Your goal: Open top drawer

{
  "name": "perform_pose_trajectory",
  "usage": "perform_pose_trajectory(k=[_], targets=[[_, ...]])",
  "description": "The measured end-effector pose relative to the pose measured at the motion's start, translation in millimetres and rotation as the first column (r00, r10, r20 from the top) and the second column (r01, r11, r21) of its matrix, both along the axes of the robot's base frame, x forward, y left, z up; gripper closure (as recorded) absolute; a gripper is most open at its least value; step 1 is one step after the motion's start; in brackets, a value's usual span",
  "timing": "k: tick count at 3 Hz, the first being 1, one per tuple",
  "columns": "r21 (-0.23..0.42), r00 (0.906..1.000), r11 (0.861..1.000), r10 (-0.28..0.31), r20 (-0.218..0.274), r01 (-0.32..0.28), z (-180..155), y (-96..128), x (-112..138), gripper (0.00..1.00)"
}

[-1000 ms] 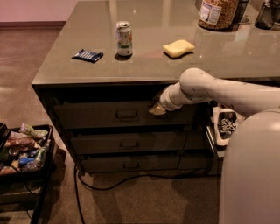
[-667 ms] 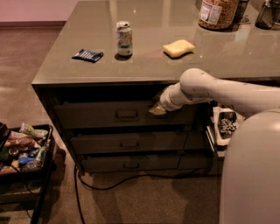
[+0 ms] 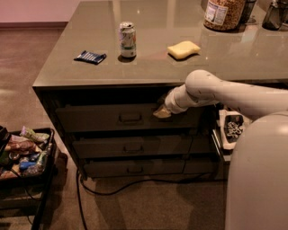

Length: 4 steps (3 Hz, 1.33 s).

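The top drawer [image 3: 94,117] is a wide dark grey-green front just under the counter edge, with a small metal pull handle [image 3: 130,118] at its centre. It stands out slightly from the cabinet face. My white arm reaches in from the right, and my gripper [image 3: 161,112] is at the drawer front, a little to the right of the handle, near the drawer's upper edge. Whether it touches the front is not visible.
Two shorter drawers [image 3: 132,147] lie below the top one. On the counter [image 3: 234,56] stand a can [image 3: 127,39], a blue packet [image 3: 90,57], a yellow sponge [image 3: 183,49] and a jar [image 3: 222,13]. A snack tray [image 3: 23,152] sits at floor left; a cable [image 3: 135,184] runs across the floor.
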State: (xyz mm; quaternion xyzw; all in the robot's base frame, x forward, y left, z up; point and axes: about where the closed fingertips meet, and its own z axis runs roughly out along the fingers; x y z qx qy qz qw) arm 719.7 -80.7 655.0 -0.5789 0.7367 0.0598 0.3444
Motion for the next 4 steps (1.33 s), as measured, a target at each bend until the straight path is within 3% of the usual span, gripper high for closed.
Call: perform_pose_trajectory(k=[4], targets=[[0.005,1.0,1.0,-0.001,-0.006,0.001,-0.1,-0.3,-1.6,0.59]])
